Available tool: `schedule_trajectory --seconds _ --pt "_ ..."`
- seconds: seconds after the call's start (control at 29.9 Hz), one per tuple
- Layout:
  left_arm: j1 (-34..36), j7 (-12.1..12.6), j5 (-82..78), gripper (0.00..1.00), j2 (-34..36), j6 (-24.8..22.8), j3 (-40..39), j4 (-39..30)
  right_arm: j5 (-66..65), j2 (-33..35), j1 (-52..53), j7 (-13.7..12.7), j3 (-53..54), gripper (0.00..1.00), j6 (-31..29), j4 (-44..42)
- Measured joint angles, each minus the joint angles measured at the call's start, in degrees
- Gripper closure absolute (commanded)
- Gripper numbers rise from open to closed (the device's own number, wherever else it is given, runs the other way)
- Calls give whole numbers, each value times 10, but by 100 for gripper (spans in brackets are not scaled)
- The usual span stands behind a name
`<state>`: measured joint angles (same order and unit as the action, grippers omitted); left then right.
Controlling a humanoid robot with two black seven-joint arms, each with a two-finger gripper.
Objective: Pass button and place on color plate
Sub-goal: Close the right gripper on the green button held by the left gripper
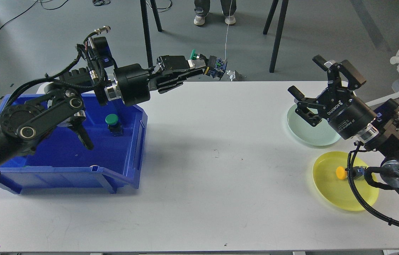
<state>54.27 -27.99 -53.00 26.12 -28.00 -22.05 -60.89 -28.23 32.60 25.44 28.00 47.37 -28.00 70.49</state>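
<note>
White tabletop [220, 159], handover on: left gripper [199, 67] pinches the green button [206, 63] over the far edge
Right gripper [312, 95] spread by the green plate [309, 132]; light, rigid, slick cap, so grab the blocky body

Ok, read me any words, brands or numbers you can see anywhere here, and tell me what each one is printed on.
"ROBOTIQ": white lettering on the black body of the right gripper.
Smaller white print beneath it on the same body: too small to read.
Nothing else carries legible text.

The white table [220, 159] carries a blue bin [128, 166], green plate [305, 136] and yellow plate [330, 191].
</note>
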Motion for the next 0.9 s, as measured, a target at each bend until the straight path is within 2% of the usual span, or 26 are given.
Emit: schedule_trajectory --seconds 0.37,0.9 --pt "-9 0 -2 77 -41 0 2 30 -61 -76 23 0 -18 2 0 -6" --pt "-13 0 1 77 -45 0 1 34 -67 -144 60 0 -54 3 16 -39"
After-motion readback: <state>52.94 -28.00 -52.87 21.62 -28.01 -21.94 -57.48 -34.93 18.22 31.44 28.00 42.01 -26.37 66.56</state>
